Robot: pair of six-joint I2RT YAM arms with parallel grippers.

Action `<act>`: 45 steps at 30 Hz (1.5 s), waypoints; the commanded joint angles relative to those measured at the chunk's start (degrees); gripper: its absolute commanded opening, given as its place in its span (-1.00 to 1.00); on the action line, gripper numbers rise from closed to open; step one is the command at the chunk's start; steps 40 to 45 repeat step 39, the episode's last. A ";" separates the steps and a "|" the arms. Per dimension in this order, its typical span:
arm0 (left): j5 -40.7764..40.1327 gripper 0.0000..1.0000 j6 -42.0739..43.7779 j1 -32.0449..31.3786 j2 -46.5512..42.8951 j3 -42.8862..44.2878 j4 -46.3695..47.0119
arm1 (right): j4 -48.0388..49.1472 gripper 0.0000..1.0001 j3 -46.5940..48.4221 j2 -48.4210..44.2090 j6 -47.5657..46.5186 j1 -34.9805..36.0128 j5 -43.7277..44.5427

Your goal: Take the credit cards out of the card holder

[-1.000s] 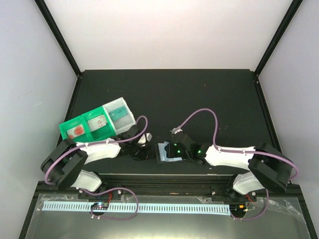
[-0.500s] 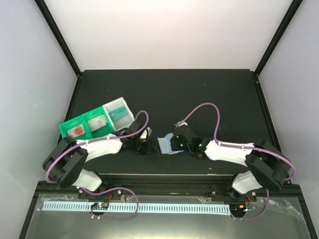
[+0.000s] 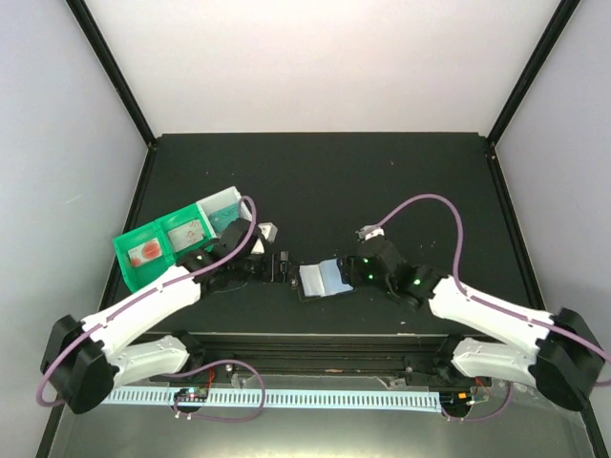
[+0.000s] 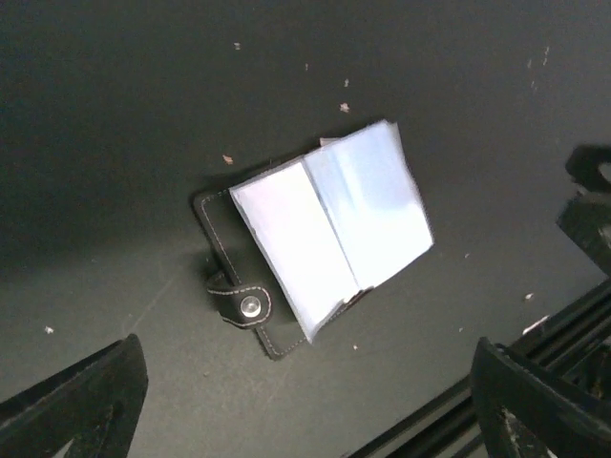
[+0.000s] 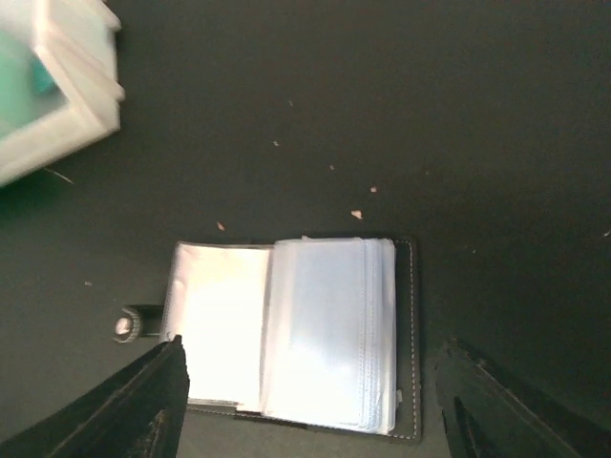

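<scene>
Card holder (image 3: 325, 280) lies open on the black table (image 3: 382, 181), between my left gripper (image 3: 284, 268) and right gripper (image 3: 351, 275), both spread and empty. Clear sleeves (image 5: 329, 324) look slippery; I risk dragging the holder instead of freeing cards.

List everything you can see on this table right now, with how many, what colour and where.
card holder: one, dark cover with pale clear sleeves, lying open on the table between the two grippers
compartment tray: one, green and white, left side of the table, beyond the left arm; contents too small to name
table: one, black, dotted with pale crumbs
left gripper: one, black, open, left of the card holder, holding nothing
right gripper: one, black, open, at the card holder's right side, holding nothing
</scene>
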 commanded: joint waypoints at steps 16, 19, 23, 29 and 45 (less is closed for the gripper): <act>-10.00 0.98 6.45 0.47 -27.50 12.44 -19.37 | -14.59 1.00 2.94 -33.71 2.29 -0.10 -4.44; -9.83 0.98 6.33 0.53 -29.40 12.14 -19.02 | -14.96 1.00 3.58 -35.59 2.32 -0.10 -5.13; -7.84 0.98 5.26 0.47 -33.24 9.61 -15.05 | -15.03 1.00 3.75 -36.55 2.47 -0.12 -5.61; -7.00 0.98 2.62 0.45 -38.06 6.76 -10.50 | -15.09 1.00 2.71 -36.22 2.82 -0.10 -5.34; -8.53 0.98 2.43 0.47 -38.41 6.58 -11.49 | -14.26 1.00 1.55 -36.29 3.45 -0.10 -5.60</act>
